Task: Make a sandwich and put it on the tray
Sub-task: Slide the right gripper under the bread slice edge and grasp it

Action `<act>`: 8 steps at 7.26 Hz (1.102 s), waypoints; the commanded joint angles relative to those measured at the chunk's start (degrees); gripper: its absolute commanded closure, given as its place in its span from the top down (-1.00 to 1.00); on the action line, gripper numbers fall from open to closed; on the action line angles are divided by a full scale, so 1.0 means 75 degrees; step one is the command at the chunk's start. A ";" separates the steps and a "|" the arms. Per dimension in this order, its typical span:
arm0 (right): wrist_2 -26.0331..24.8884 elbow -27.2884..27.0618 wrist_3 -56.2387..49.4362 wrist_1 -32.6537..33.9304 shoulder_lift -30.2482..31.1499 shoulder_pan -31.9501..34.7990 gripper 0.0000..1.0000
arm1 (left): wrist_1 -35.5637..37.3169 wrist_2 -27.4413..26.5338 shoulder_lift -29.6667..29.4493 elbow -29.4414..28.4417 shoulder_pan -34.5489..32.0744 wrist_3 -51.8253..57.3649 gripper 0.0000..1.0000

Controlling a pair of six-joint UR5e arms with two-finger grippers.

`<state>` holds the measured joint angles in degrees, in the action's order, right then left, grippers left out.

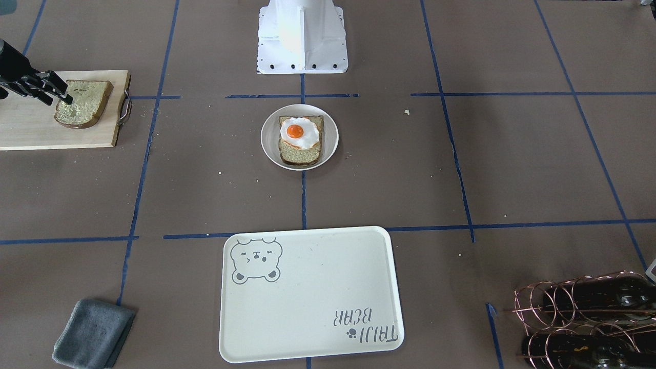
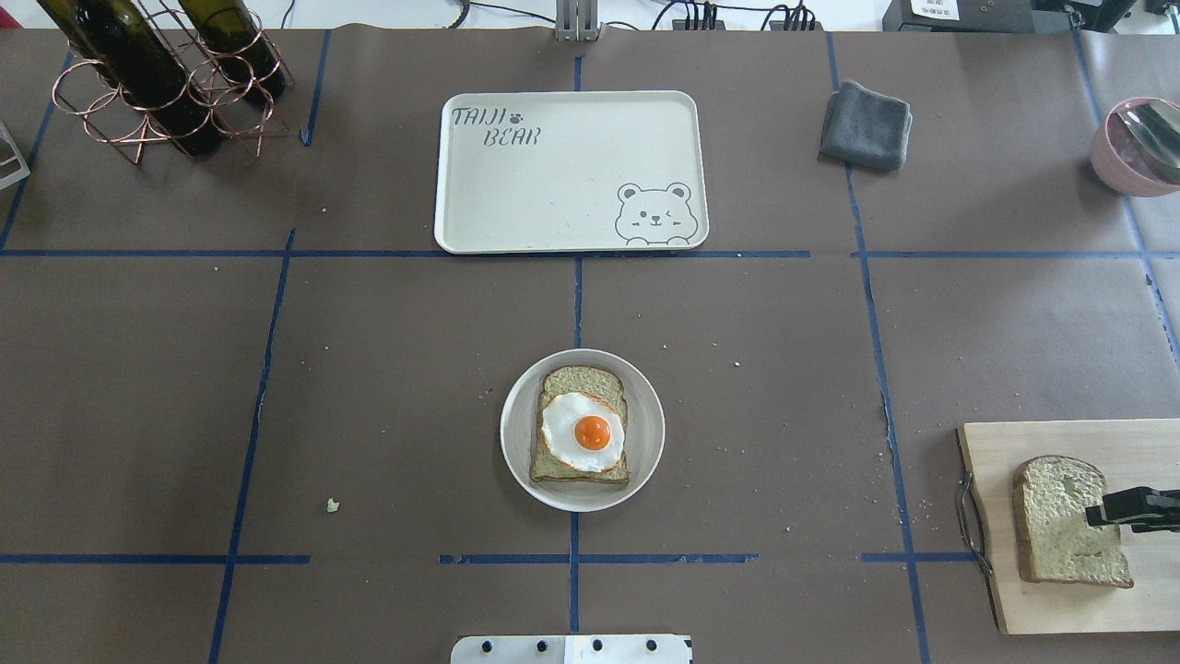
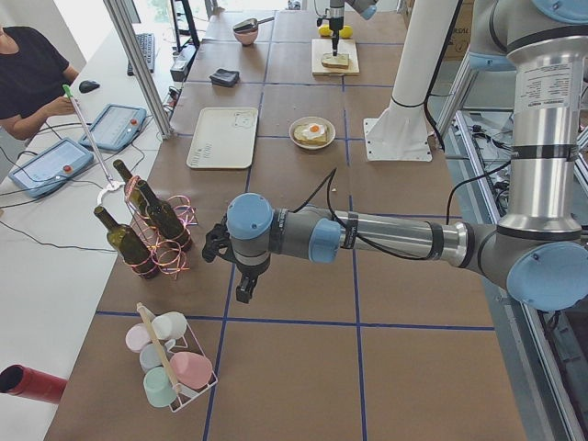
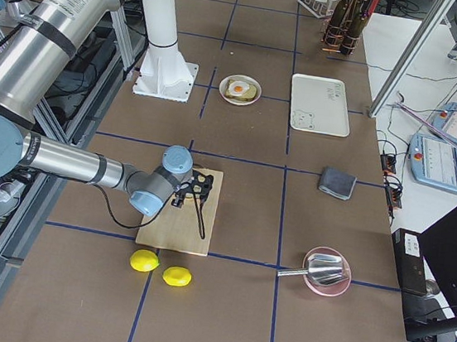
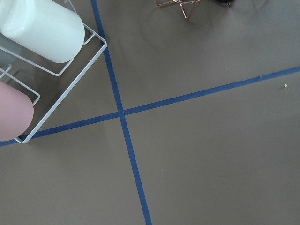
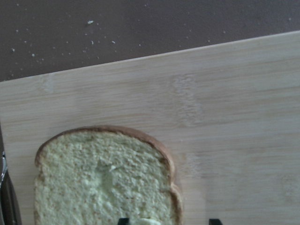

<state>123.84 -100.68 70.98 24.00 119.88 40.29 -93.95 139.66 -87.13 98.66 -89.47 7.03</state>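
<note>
The right gripper (image 2: 1095,513) is at the wooden board (image 2: 1060,609) on the right side of the table. Its fingers are spread apart at the right edge of a bread slice (image 2: 1060,521) lying flat there, one over the slice and one over the board. The other slice (image 2: 576,383) lies on a round white plate (image 2: 650,452) in the middle, near the robot's base, with the fried egg (image 2: 583,432) on top. The tray (image 2: 553,184) lies beyond the plate, at the far side. The left gripper (image 3: 241,280) hangs far left near the wine bottles (image 3: 152,220); it is open.

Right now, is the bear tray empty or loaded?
Empty: the tray is bare; egg and one slice sit on the plate, another slice on the board.
</note>
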 commanded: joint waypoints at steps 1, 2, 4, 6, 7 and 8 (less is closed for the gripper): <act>0.0000 0.0007 0.0028 0.0000 0.0001 -0.0052 -0.34 | 0.0000 0.0000 0.0004 -0.0029 0.0000 0.0012 1.00; 0.0000 0.0007 0.0028 0.0000 0.0001 -0.0063 -0.84 | 0.0000 0.0011 0.0004 -0.0018 0.0000 0.0000 1.00; 0.0012 -0.0028 0.0017 -0.0024 -0.0034 -0.0192 -1.00 | 0.0000 0.0011 0.0016 -0.0041 0.0000 0.0012 1.00; 0.0128 -0.0180 0.0017 -0.0408 0.0000 -0.0158 -1.00 | -0.0012 0.0023 0.0004 -0.0041 0.0000 0.0000 1.00; 0.0268 -0.0366 0.0017 -0.0526 0.0024 -0.0111 -1.00 | -0.0023 0.0209 0.0004 -0.0018 0.0000 0.0000 1.00; 0.0490 -0.0589 0.0028 -0.0620 0.0013 0.0006 -1.00 | -0.0024 0.0257 0.0004 -0.0018 0.0000 0.0000 1.00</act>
<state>125.81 -103.25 71.12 20.44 119.94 39.54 -94.09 140.85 -87.09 98.46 -89.47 7.04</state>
